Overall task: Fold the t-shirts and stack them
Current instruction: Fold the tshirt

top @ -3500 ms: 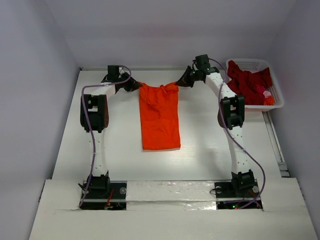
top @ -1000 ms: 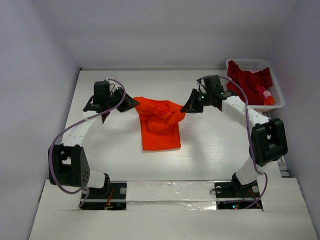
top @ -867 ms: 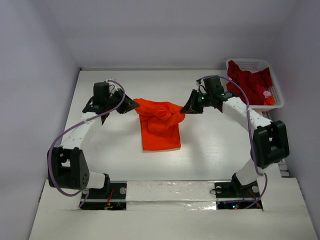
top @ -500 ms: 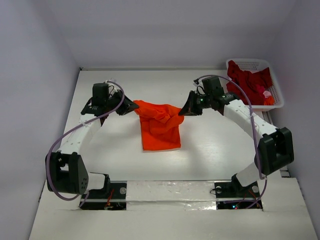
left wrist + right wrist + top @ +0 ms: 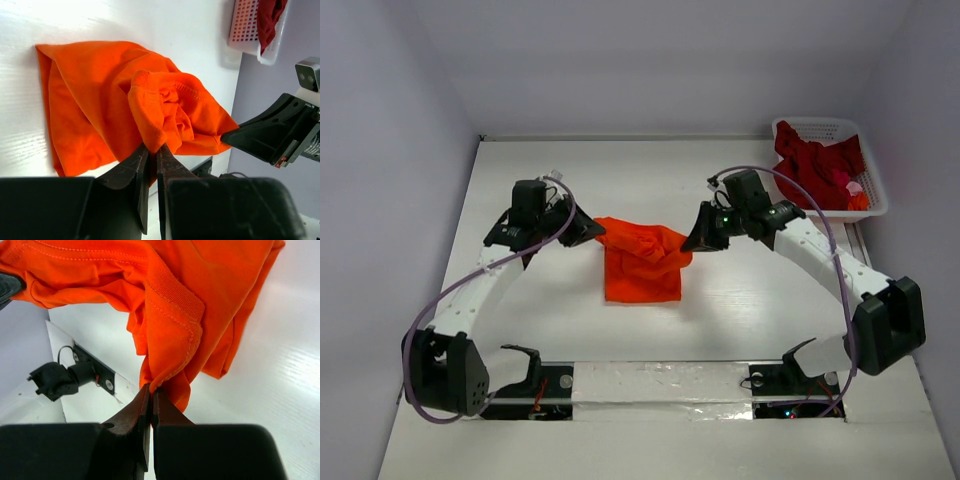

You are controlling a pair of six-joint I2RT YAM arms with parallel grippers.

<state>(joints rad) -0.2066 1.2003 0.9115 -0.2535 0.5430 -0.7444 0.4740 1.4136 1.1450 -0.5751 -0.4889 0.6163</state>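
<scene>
Bright even light, soft shadows, glare on tabletop (image 5: 100, 20)

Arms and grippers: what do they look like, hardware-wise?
The left arm and right arm have white links and black joint housings, with a purple cable looping alongside each. The left gripper and right gripper are black, each with two slim tapered fingers.

Orange t-shirt (image 5: 642, 264) half-lifted, bunched; dark red t-shirt (image 5: 815, 165) crumpled in basket (image 5: 810, 123).
</scene>
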